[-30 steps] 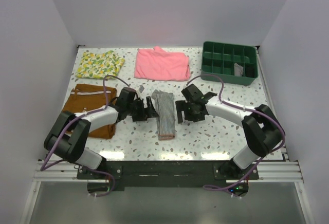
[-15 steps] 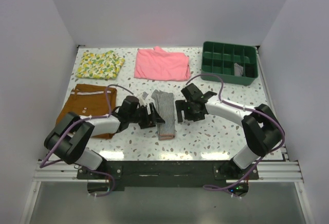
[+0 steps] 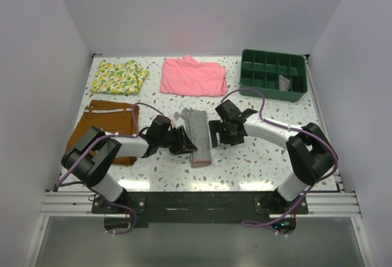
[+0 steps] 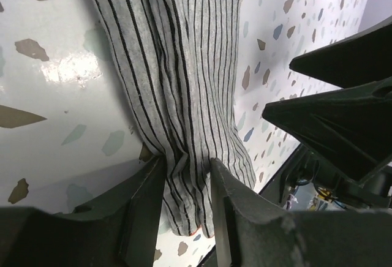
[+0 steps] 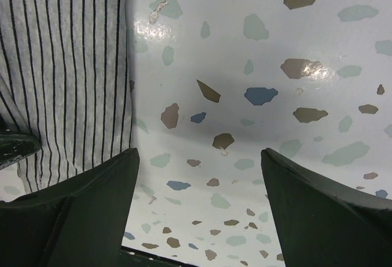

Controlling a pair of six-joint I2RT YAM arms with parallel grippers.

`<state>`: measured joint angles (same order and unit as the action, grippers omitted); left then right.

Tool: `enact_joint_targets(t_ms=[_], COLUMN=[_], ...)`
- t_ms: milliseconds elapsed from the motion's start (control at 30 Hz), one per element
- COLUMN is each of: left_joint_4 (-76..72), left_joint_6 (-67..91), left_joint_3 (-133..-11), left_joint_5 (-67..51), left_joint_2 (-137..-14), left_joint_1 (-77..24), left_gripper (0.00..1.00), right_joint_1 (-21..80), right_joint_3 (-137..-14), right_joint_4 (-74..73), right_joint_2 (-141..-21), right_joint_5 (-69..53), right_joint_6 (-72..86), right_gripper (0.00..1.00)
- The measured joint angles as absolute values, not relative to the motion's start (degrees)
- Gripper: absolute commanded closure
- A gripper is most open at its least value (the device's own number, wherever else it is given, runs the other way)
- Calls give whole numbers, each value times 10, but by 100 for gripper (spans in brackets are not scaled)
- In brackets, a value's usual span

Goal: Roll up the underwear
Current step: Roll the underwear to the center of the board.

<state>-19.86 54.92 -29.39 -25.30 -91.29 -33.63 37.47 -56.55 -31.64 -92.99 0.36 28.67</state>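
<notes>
Underwear (image 3: 197, 133) lies as a long, narrow striped strip at the centre of the top view, running from upper to lower frame. The left pincer (image 4: 187, 172) has slid in from the left over the last second, and now it's closing on the cloth near the strip's lower end, fabric bunching between its fingers. The right pincer (image 5: 199, 163) stays spread wide over bare tabletop (image 3: 245, 157), just beside the strip's right edge. Looks like the grip that starts the roll; nothing is rolled yet.
</notes>
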Motion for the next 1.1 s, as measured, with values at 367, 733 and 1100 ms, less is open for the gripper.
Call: enact_joint_targets(t_ms=[367, 733, 1100], left_joint_4=[14, 55, -9], left_joint_6=[449, 421, 423], left_joint_3=[-390, -400, -357], left_joint_5=[-177, -175, -218], left_joint_2=[-905, -882, -854], left_joint_1=[-341, -327, -315], left_gripper=[75, 26, 19], right_joint_1=[375, 375, 375], right_joint_3=[-531, -529, -529], right_joint_4=[-256, -246, -243], right_joint_2=[-931, -931, -933], right_joint_5=[-68, -77, -79], right_joint_6=[313, 319, 319], right_gripper=[17, 17, 17])
